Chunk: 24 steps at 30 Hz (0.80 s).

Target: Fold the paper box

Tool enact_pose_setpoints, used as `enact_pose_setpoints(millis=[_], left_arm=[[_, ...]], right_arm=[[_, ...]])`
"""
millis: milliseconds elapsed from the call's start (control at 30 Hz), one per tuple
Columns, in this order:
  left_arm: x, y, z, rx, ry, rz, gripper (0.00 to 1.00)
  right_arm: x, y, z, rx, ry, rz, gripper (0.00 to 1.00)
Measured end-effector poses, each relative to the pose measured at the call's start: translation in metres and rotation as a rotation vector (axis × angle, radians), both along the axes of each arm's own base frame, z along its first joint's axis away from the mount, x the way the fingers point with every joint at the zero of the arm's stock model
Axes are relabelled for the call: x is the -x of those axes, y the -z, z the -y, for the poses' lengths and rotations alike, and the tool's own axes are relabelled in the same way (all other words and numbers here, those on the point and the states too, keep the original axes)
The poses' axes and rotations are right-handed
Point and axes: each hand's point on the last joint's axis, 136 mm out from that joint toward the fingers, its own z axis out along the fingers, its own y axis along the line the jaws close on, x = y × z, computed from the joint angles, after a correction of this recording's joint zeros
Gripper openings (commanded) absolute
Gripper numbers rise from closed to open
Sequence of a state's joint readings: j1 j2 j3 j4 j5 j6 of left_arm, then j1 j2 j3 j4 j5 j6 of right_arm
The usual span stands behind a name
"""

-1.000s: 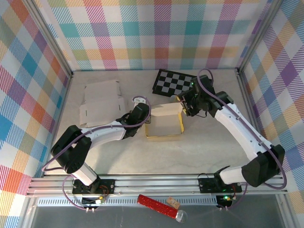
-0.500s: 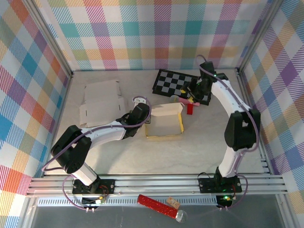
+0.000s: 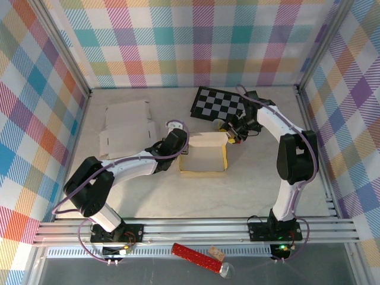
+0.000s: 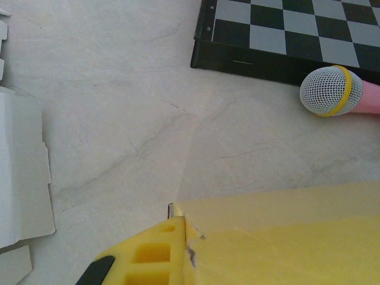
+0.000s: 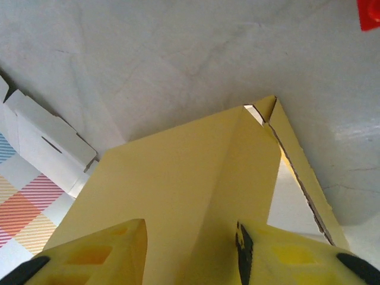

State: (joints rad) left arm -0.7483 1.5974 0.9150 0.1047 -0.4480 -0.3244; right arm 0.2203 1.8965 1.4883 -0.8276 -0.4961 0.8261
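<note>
The yellow paper box (image 3: 205,157) sits in the middle of the pale marbled surface (image 3: 237,196), just beside the near edge of the black-and-grey chequered board (image 3: 218,104). It lies as a shallow tray with its opening facing up. Its longer side seems to run left to right, and a wide flap stands along its far edge. The left fingers (image 4: 141,259) are clamped on the tray's left wall. In the left wrist view we see one yellow finger pressed flush against the card at a corner, while its partner is hidden behind the wall. The right fingers (image 5: 89,252) stand partly spread over the far flap, the yellow card lying between them. We cannot tell whether either finger touches it. The right wrist view cuts off most of the box and shows a small red block (image 5: 369,13) only as a corner. A toy microphone with a white mesh head and yellow band (image 4: 326,90) lies against the board, its pink handle cut off. A flat white cardboard blank (image 3: 126,127) rests well to the left.
</note>
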Motion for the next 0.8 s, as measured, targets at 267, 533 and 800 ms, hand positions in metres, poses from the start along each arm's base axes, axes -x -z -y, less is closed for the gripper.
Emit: enact_pose_setpoints(millis=[267,533,800], left_arm=[[0.001,0.0,0.002,0.002,0.003,-0.001,0.0],[0.004,0.001,0.001,0.011,-0.009,-0.002,0.0],[0.017,0.002,0.001,0.068,-0.008,-0.028,0.04]], right_arm=[[0.008,-0.003,-0.004,-0.028,0.015,0.001,0.34],[0.017,0.006,-0.007,-0.025,0.002,-0.008,0.31],[0.031,0.004,-0.007,-0.014,-0.026,0.055,0.26]])
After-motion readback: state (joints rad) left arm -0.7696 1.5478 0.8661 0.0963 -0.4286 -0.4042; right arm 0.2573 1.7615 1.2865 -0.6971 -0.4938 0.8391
